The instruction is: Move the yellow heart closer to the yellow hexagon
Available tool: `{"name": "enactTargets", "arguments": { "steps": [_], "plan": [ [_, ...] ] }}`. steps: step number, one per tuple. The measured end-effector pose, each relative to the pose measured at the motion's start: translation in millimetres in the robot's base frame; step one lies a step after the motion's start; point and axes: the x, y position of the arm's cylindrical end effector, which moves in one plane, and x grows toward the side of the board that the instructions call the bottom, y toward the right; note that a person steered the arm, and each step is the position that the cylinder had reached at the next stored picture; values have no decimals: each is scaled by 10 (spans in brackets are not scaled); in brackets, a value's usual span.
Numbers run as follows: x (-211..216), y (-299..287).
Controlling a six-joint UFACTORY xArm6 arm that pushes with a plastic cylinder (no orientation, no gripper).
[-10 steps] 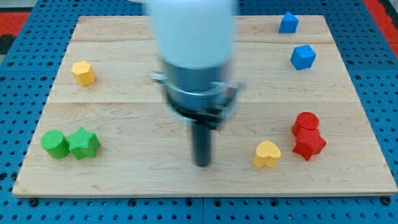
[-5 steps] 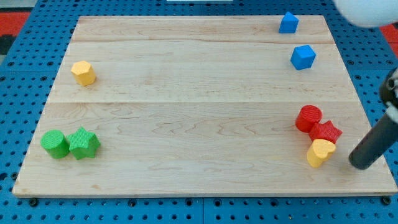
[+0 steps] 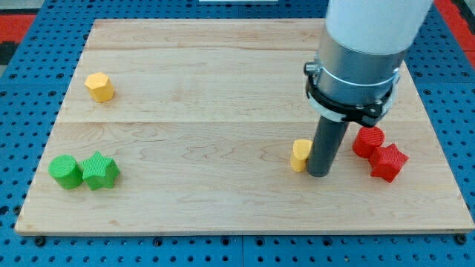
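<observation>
The yellow heart (image 3: 300,155) lies right of the board's middle, partly hidden by my rod. My tip (image 3: 319,173) rests on the board against the heart's right side. The yellow hexagon (image 3: 99,87) sits far off at the upper left of the wooden board (image 3: 223,89).
A red cylinder (image 3: 367,141) and a red star (image 3: 389,162) sit just right of my rod. A green cylinder (image 3: 66,171) and a green star (image 3: 99,170) sit at the lower left. The arm's body hides the upper right of the board.
The rod swung from the board's right edge to the heart's right side. The yellow heart has slid left, away from the red blocks. The red star has shifted slightly.
</observation>
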Motion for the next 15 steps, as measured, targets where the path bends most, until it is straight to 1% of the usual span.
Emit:
{"name": "enactTargets", "arguments": {
  "steps": [2,4,6,7,8,9,10,11,12,14,15],
  "plan": [
    [-143,-396],
    [-275,-483],
    [-453,-408],
    [-464,-42],
    [-709,-415],
    [-1192,-1146],
    [-1381,-1871],
    [-1572,-1948],
    [-1666,-2102],
    [-1665,-2955],
    [-1687,-2844]
  ]
}}
